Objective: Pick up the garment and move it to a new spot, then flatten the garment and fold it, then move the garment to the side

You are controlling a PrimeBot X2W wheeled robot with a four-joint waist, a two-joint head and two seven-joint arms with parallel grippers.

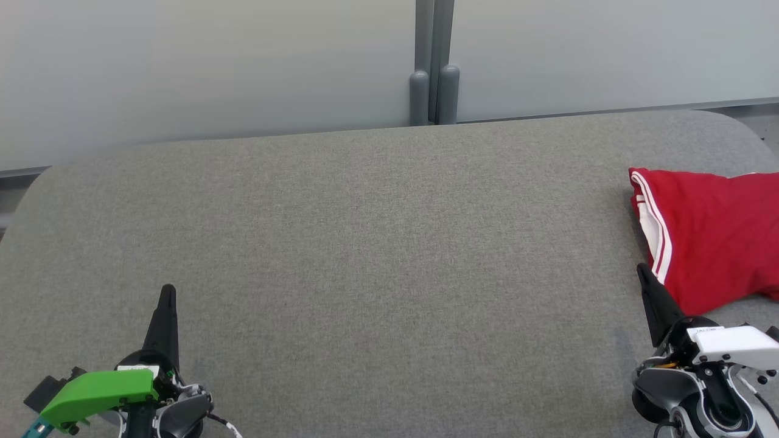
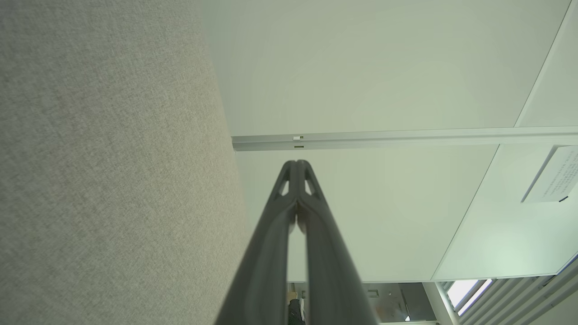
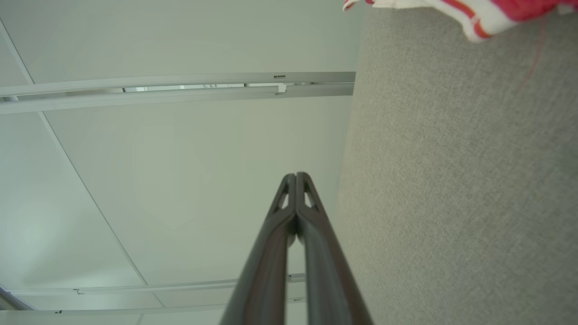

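Looking down from the head: red garment lying folded at the far right of the grey counter, right gripper resting just beside its near edge and left gripper well apart at the lower left, both with jaws pressed together and holding nothing. Looking along the left wrist: fingers meeting at the tips, gripping nothing. Looking along the right wrist: jaws likewise closed and empty, white-striped hem lying ahead on the counter, probably calling for no further grasp, the garment being already folded and set aside.
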